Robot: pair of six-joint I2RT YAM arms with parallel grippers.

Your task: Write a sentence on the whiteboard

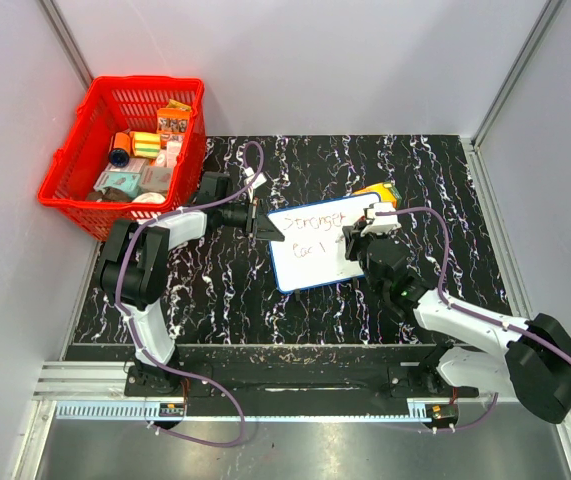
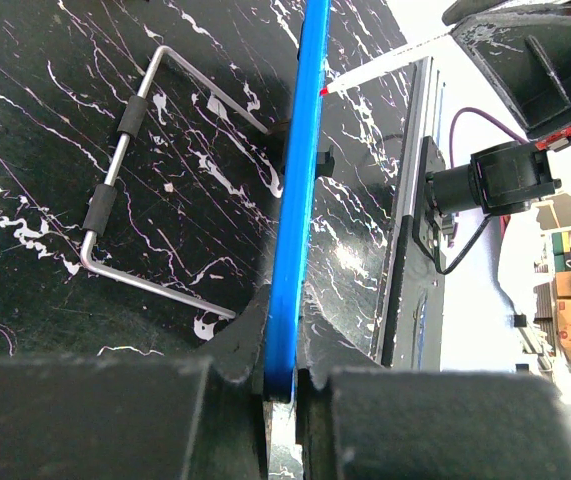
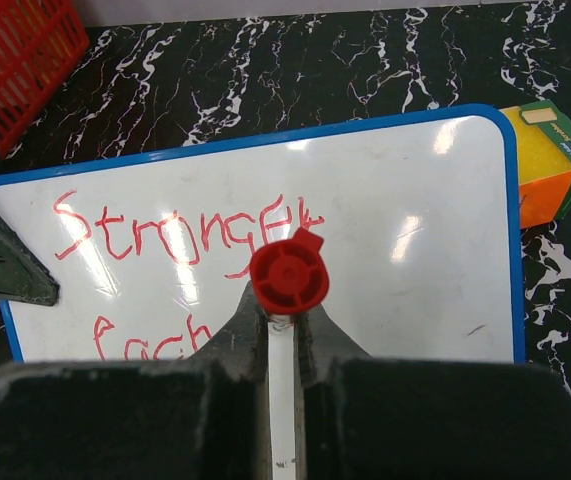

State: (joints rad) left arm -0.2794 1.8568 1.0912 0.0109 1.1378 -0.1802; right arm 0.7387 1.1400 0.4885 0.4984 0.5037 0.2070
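Observation:
The whiteboard [image 1: 317,250], white with a thin blue frame, stands tilted on the black marble table. Red marker strokes [image 3: 180,230] read roughly "Stronger", with a second line [image 3: 150,338] starting "Each" below. My left gripper [image 1: 262,222] is shut on the board's left edge; in the left wrist view the blue frame [image 2: 295,200] runs edge-on between the jaws [image 2: 287,385]. My right gripper [image 3: 283,330] is shut on a white marker with a red end [image 3: 288,275], held over the board's right part. The marker's red tip [image 2: 325,90] is at the board.
A red basket [image 1: 130,150] full of small items stands at the back left. A small orange box [image 1: 377,193] lies against the board's far right corner, also in the right wrist view [image 3: 550,160]. A bent wire stand [image 2: 125,170] lies on the table behind the board.

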